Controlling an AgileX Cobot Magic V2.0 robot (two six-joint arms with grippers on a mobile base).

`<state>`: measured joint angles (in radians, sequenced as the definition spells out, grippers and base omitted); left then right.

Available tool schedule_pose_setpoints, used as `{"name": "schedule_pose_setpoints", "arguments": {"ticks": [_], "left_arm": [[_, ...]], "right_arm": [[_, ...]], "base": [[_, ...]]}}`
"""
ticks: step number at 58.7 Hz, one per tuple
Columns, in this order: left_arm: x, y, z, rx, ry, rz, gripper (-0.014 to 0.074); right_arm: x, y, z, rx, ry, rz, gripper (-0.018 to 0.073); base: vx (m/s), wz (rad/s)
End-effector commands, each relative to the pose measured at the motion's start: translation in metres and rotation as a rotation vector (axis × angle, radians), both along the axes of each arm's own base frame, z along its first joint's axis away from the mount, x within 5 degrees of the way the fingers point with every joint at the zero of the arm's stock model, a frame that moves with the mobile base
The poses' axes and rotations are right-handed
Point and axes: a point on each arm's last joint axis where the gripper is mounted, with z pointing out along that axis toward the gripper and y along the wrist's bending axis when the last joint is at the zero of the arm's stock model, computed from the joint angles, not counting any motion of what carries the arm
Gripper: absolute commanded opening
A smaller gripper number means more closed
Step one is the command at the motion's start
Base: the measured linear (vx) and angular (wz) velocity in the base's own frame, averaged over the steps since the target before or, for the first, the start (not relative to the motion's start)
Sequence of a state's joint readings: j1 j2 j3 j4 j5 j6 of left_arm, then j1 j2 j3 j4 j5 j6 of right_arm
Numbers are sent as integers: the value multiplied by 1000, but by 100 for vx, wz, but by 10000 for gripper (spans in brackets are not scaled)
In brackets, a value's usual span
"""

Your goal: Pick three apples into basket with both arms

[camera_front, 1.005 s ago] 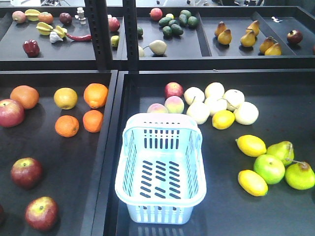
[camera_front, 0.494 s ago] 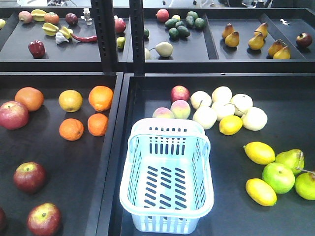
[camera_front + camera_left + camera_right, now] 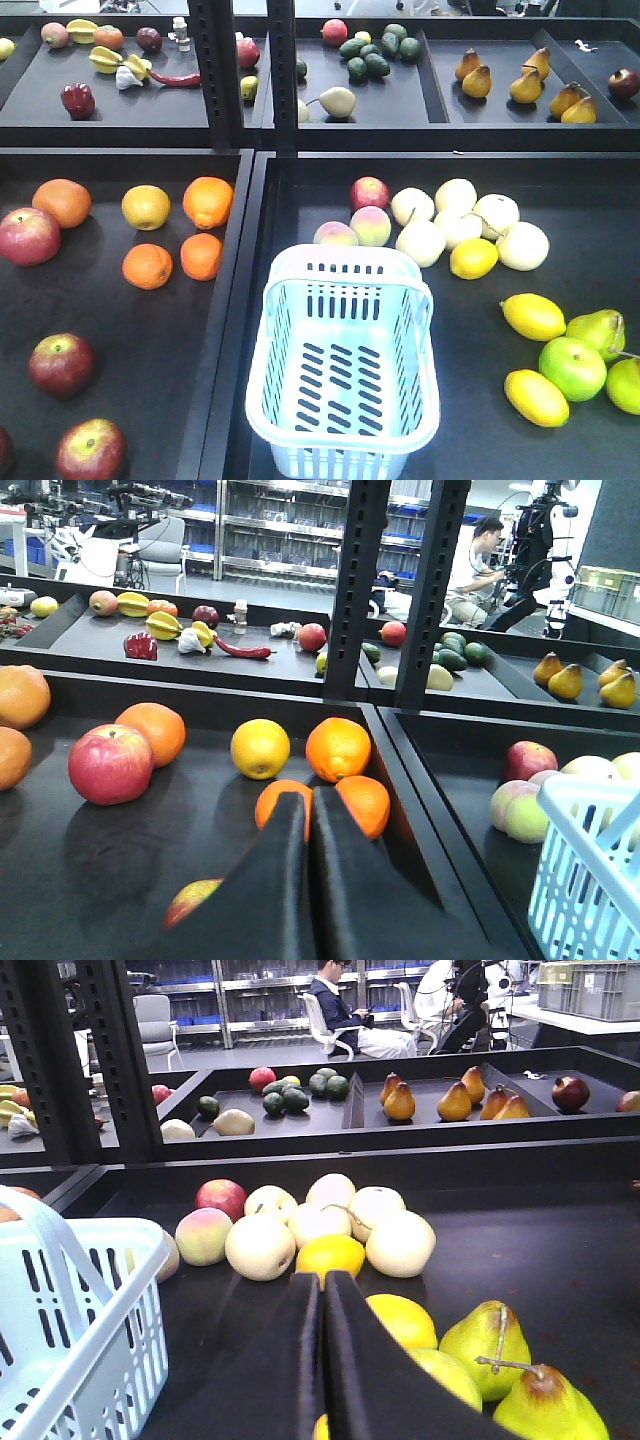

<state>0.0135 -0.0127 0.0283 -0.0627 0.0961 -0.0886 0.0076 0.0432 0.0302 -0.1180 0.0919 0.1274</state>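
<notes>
Apples (image 3: 62, 364) in left tray (image 3: 150, 340), basket (image 3: 340, 462) alongside

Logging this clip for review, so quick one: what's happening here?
Nothing is being handled at this moment. The basket stands empty in the right tray, and the red apples lie untouched in the left tray. Neither arm shows in the front view. In the wrist views, the left gripper has its fingers shut with nothing between them, pointing toward the oranges. The right gripper is likewise shut and empty, facing the lemons and pears.
</notes>
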Motion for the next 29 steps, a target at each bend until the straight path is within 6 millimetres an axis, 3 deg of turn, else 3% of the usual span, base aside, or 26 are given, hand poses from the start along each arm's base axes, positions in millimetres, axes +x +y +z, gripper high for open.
{"name": "schedule_pose_setpoints", "arguments": {"ticks": [1,29], "left_arm": [[-2,0,16,-7,-113,5,-6],[-2,0,16,-7,-113,5,-6]], "right_arm": [[2,1,2,-9,-42,10,-5],[2,1,2,-9,-42,10,-5]], "base": [[1,1],[1,1]]}}
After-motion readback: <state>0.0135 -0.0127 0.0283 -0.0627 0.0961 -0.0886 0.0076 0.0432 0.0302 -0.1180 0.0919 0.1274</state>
